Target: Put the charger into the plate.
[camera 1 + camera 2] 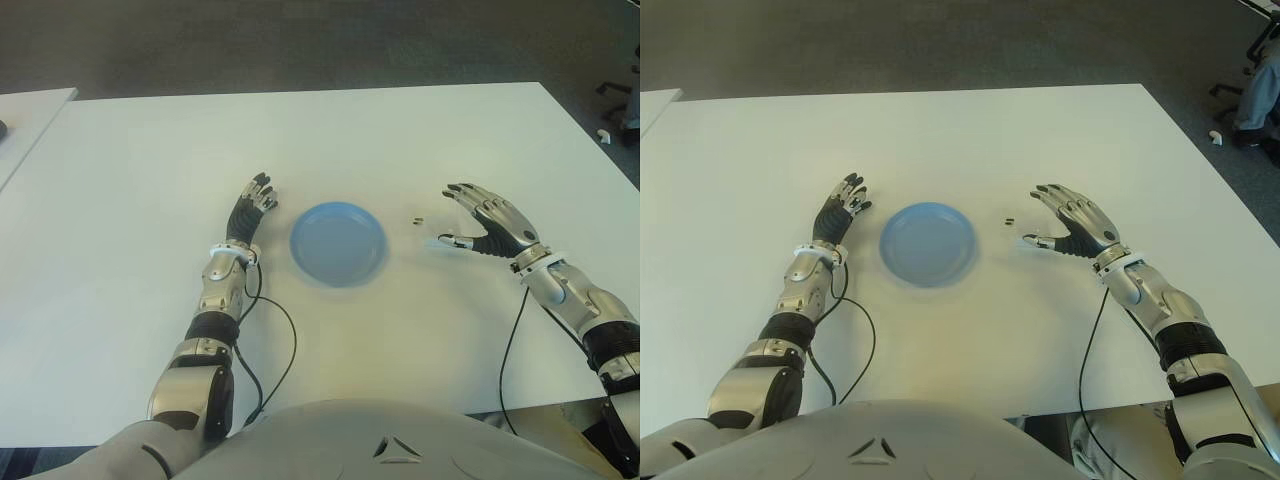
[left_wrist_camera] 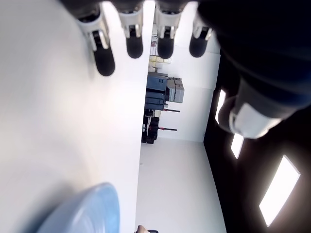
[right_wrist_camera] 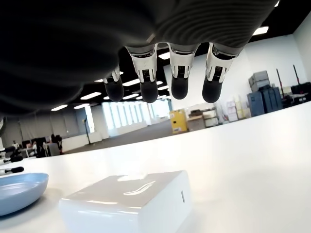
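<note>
At the blue plate's [image 1: 337, 243] 3 o'clock, a glossy white block-shaped charger [image 3: 129, 200] lies on the white surface [image 1: 130, 200], seemingly just beneath the right hand's [image 1: 487, 225] spread, empty fingers [image 3: 178, 77]; left hand [image 1: 250, 207] flat, open.

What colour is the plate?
The plate is light blue, clearest in the left eye view.
</note>
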Action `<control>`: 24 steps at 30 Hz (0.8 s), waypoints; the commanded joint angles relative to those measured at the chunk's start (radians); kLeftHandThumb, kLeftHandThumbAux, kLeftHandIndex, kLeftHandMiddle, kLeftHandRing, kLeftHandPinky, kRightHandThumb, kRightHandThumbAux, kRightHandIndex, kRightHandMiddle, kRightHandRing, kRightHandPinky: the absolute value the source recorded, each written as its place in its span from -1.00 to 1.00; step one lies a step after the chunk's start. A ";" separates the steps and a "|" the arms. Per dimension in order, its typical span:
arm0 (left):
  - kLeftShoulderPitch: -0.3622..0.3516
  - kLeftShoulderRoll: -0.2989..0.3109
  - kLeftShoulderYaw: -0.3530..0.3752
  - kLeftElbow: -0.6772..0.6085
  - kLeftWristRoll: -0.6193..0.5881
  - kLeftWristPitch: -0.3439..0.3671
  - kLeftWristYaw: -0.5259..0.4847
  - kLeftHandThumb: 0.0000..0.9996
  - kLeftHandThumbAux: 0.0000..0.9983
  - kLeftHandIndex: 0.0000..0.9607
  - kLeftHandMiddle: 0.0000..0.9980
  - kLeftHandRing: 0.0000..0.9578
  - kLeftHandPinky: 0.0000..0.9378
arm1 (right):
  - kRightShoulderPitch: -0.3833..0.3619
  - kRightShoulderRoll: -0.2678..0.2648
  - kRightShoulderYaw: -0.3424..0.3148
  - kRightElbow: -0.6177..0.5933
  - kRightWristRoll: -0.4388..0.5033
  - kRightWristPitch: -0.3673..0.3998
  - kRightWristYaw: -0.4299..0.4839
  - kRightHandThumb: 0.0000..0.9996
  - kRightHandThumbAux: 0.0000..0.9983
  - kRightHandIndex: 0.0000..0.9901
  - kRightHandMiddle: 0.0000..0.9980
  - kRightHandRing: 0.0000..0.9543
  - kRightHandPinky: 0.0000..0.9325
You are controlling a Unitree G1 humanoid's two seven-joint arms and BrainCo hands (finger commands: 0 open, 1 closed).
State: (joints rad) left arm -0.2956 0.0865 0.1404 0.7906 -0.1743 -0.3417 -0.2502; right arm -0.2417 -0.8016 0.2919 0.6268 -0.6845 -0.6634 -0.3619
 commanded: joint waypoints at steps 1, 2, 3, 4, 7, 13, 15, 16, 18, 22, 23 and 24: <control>0.017 0.003 -0.003 0.034 0.011 0.027 -0.007 -1.00 0.14 -0.99 -0.96 -1.00 -1.00 | -0.009 0.010 -0.002 0.004 -0.010 -0.006 0.009 -0.45 -0.67 -1.00 -1.00 -1.00 -1.00; 0.017 0.002 -0.003 0.034 0.011 0.026 -0.008 -1.00 0.14 -0.98 -0.96 -1.00 -1.00 | -0.009 0.010 -0.002 0.005 -0.011 -0.006 0.008 -0.44 -0.67 -1.00 -1.00 -1.00 -1.00; 0.017 0.002 -0.003 0.034 0.010 0.026 -0.009 -1.00 0.14 -0.98 -0.96 -1.00 -1.00 | -0.010 0.010 -0.001 0.005 -0.013 -0.005 0.008 -0.44 -0.67 -1.00 -1.00 -1.00 -1.00; 0.015 0.003 -0.003 0.036 0.010 0.026 -0.009 -1.00 0.14 -0.98 -0.96 -1.00 -1.00 | -0.012 0.011 0.000 0.007 -0.014 -0.005 0.008 -0.44 -0.67 -1.00 -1.00 -1.00 -1.00; 0.013 0.003 -0.002 0.038 0.008 0.025 -0.011 -1.00 0.14 -0.98 -0.96 -1.00 -1.00 | -0.048 0.018 0.015 0.077 -0.026 -0.015 0.002 -0.44 -0.67 -1.00 -1.00 -1.00 -1.00; 0.015 0.003 -0.002 0.034 0.010 0.026 -0.008 -1.00 0.13 -0.98 -0.96 -1.00 -1.00 | -0.144 0.042 0.061 0.255 -0.064 -0.050 -0.023 -0.43 -0.67 -1.00 -1.00 -1.00 -1.00; 0.016 0.003 -0.002 0.031 0.009 0.025 -0.009 -1.00 0.12 -0.98 -0.96 -1.00 -1.00 | -0.184 0.056 0.083 0.323 -0.082 -0.056 -0.036 -0.42 -0.67 -1.00 -1.00 -1.00 -1.00; 0.017 0.004 -0.002 0.030 0.008 0.026 -0.010 -1.00 0.12 -0.98 -0.96 -1.00 -1.00 | -0.196 0.060 0.091 0.343 -0.086 -0.059 -0.042 -0.41 -0.67 -1.00 -1.00 -1.00 -1.00; 0.018 0.004 -0.002 0.026 0.007 0.026 -0.012 -1.00 0.12 -0.98 -0.96 -1.00 -1.00 | -0.230 0.074 0.116 0.406 -0.105 -0.059 -0.055 -0.41 -0.68 -1.00 -1.00 -1.00 -1.00; 0.022 0.004 -0.002 0.021 0.006 0.026 -0.013 -1.00 0.12 -0.98 -0.96 -1.00 -1.00 | -0.267 0.088 0.149 0.475 -0.121 -0.066 -0.075 -0.39 -0.69 -1.00 -1.00 -1.00 -1.00; 0.023 0.004 -0.002 0.019 0.006 0.026 -0.013 -1.00 0.11 -0.98 -0.96 -1.00 -1.00 | -0.276 0.093 0.158 0.491 -0.125 -0.064 -0.077 -0.39 -0.70 -1.00 -1.00 -1.00 -1.00; 0.024 0.004 -0.002 0.018 0.006 0.027 -0.013 -1.00 0.11 -0.98 -0.96 -1.00 -1.00 | -0.282 0.096 0.165 0.503 -0.127 -0.064 -0.080 -0.39 -0.70 -1.00 -1.00 -1.00 -1.00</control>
State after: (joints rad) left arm -0.2986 0.0869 0.1404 0.7922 -0.1753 -0.3451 -0.2502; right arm -0.5043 -0.7257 0.4293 1.0850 -0.7895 -0.7160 -0.4329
